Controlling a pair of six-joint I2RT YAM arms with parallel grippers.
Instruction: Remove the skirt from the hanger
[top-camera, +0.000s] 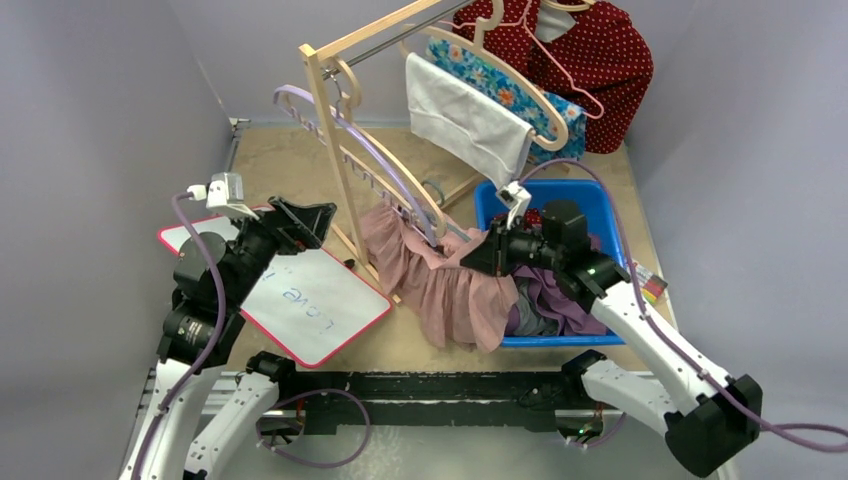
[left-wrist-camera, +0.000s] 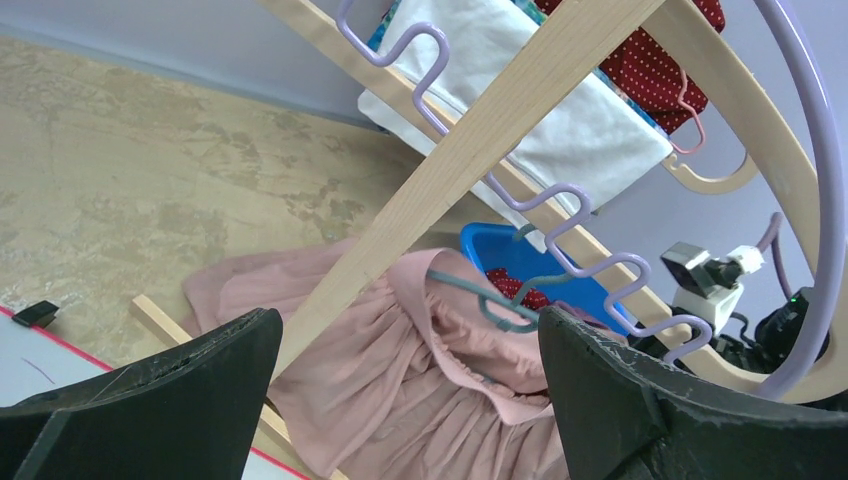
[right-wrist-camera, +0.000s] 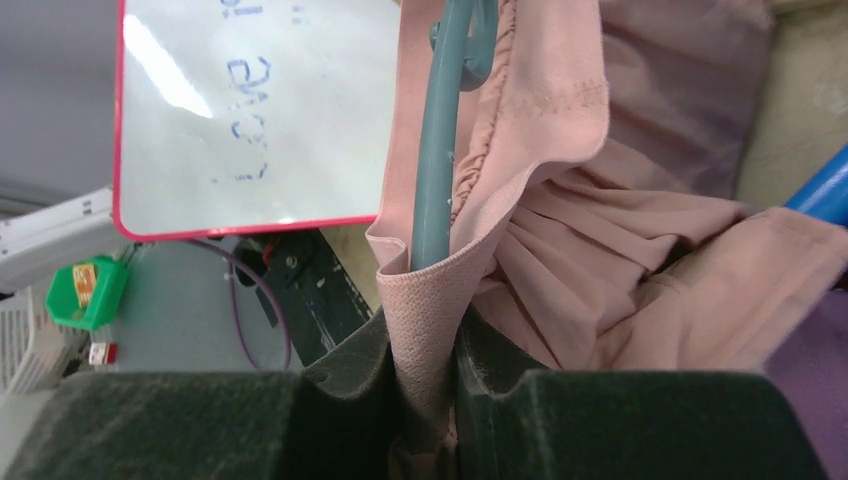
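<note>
Whiteboard (top-camera: 325, 300) at 8 o'clock, blue scrawl unreadable; right jaws clenched on pink skirt (top-camera: 450, 290) waistband, left jaws released wide.

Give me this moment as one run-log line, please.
right hand: shut on skirt waistband | left hand: open, empty | hanger: inside waistband | task: skirt not yet off hanger

surface: tan table (top-camera: 280, 160) is carrying everything | lower left: red-edged whiteboard (top-camera: 300, 300) is lying flat | centre: wooden rack (top-camera: 336, 160) is standing, pink skirt (top-camera: 440, 290) is hanging beside it | right of centre: blue bin (top-camera: 600, 200) is sitting, touching the skirt
</note>
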